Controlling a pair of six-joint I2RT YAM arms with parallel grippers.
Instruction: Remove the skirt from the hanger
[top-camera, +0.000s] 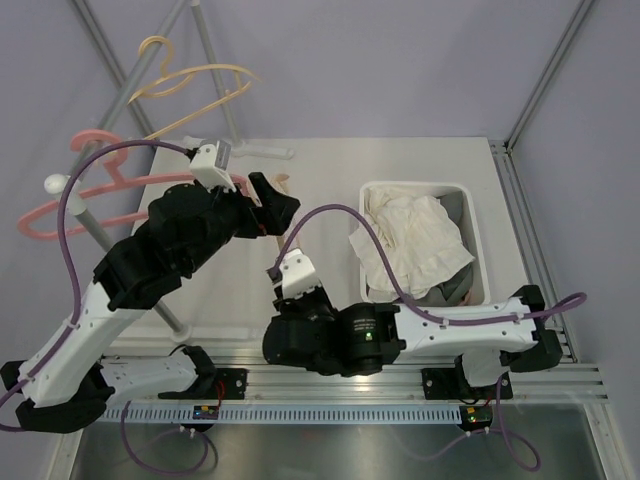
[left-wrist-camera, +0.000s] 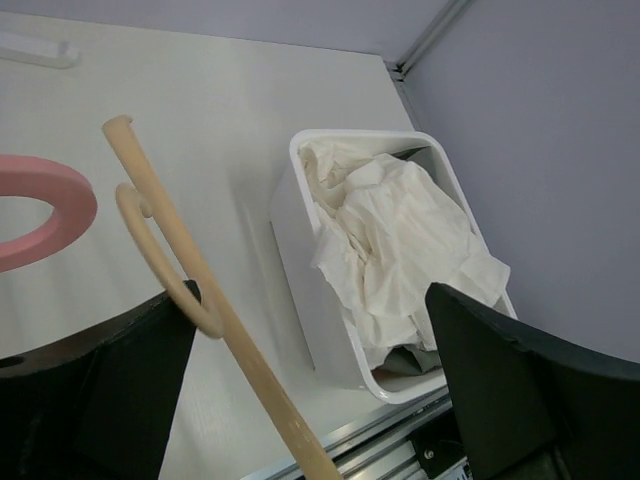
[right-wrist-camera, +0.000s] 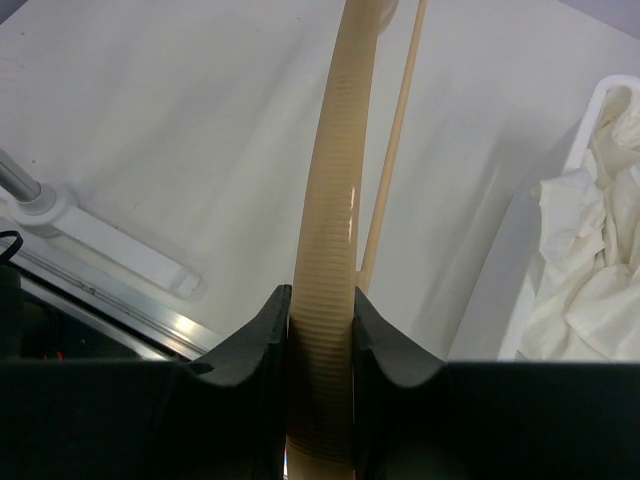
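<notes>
White tabletop (top-camera: 330, 175) below, the right gripper (right-wrist-camera: 320, 312) pinches the ribbed beige hanger (right-wrist-camera: 337, 180), so the left gripper (left-wrist-camera: 300, 325), fingers spread wide, should back away without snagging the hook (left-wrist-camera: 158, 262).

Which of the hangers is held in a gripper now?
The ribbed beige hanger, clamped in the right gripper; the pink hanger and the other beige hanger hang on the rack.

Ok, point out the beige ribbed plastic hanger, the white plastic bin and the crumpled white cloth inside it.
Beige ribbed plastic hanger (right-wrist-camera: 325, 250): right wrist view, on its ribbed arm.
White plastic bin (left-wrist-camera: 300, 280): left wrist view, on its outer side wall.
Crumpled white cloth (top-camera: 410, 240): top external view, on the heap's middle.
</notes>
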